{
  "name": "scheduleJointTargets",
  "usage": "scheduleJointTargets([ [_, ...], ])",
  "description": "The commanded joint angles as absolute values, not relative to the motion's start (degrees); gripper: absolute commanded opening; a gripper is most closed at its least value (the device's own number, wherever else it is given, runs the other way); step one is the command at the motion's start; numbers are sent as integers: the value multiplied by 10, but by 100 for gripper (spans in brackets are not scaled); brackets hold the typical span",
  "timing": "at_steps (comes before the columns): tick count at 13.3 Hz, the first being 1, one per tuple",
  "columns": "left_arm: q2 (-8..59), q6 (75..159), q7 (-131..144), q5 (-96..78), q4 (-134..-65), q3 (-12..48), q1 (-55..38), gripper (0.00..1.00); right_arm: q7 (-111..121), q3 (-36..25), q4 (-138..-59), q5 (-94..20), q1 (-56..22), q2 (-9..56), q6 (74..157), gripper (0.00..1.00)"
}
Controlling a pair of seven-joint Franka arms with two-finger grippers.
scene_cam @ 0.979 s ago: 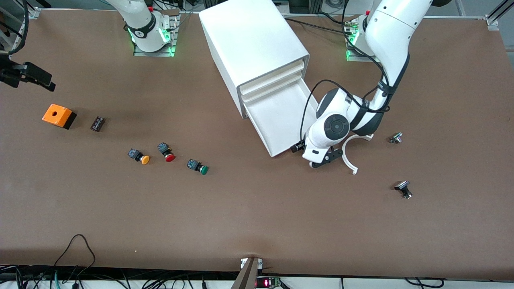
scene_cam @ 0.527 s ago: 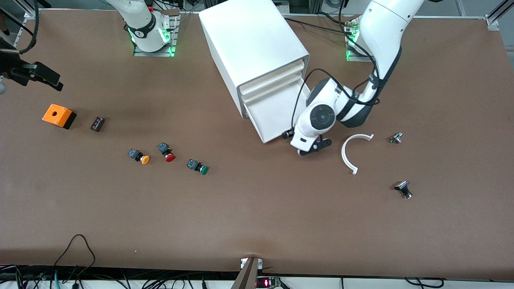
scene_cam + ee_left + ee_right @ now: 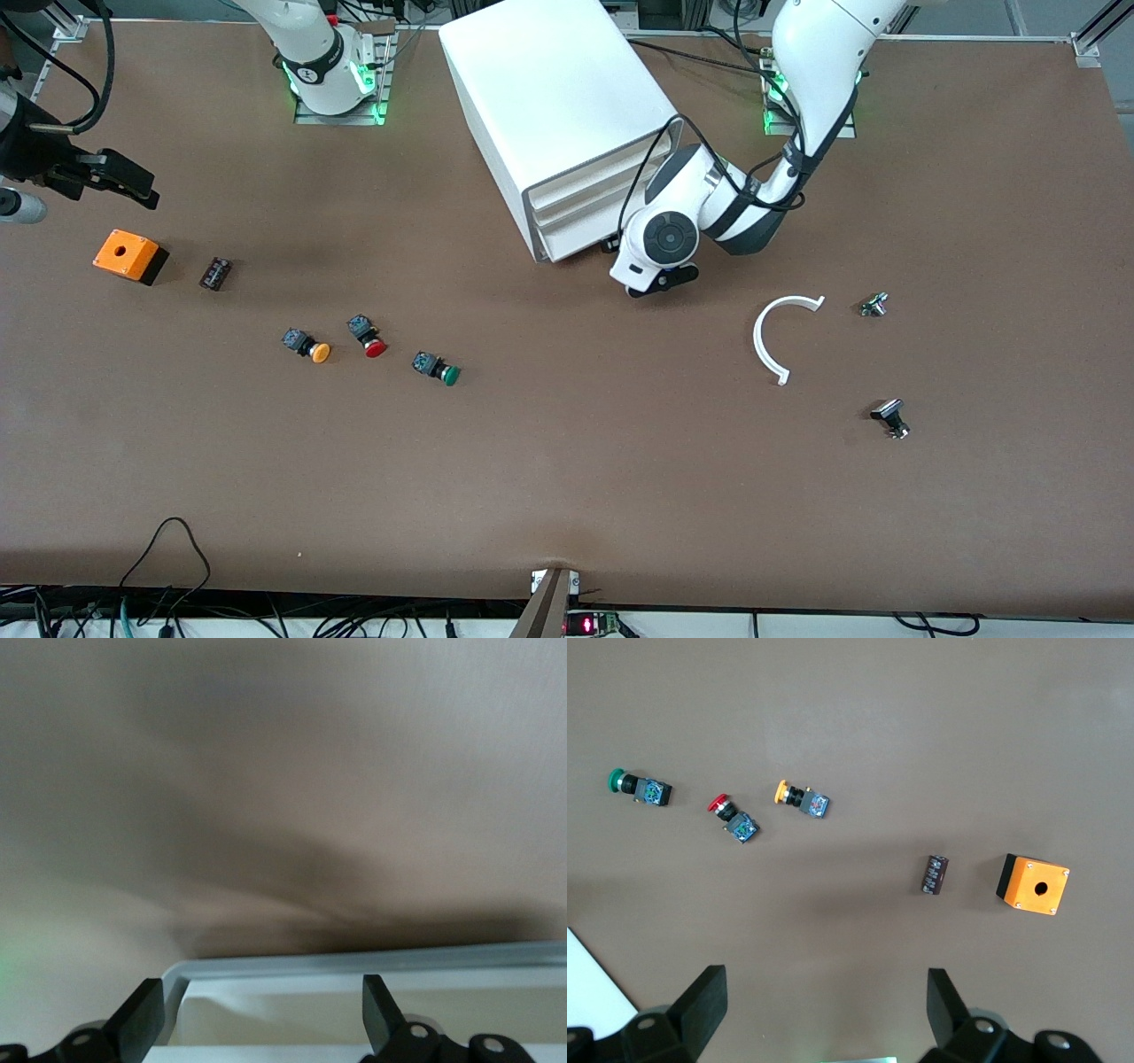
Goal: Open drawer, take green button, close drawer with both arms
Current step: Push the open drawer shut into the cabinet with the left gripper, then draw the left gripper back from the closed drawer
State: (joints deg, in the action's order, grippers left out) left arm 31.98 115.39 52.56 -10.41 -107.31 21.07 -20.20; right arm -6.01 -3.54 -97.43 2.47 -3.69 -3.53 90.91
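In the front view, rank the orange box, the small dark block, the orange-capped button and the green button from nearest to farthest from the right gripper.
From the right gripper, at the right arm's end of the table:
1. Orange box, just beneath it in the view.
2. Small dark block, beside the box.
3. Orange-capped button, nearer the camera.
4. Green button, last in the button row, toward the drawer.

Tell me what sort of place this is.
Most likely a robotics lab bench set up for manipulation trials. Two arms are bolted at the edge of a brown table, a white drawer cabinet stands between their bases, and loose parts such as the green button lie scattered, with cables along the near edge.
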Motion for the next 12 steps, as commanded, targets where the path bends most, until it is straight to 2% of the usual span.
scheduleJointTargets([
  [1,296,1137,518,-120,-1096,216,-205,99,-61,-37,-966,22,-41,-33,905,100],
  [8,301,1128,512,-114,-1091,222,-210,99,-9,-35,-955,28,-45,-23,888,100],
  [12,263,1140,500,-113,-1042,167,-159,99,-17,-36,-952,25,-44,-14,888,100],
])
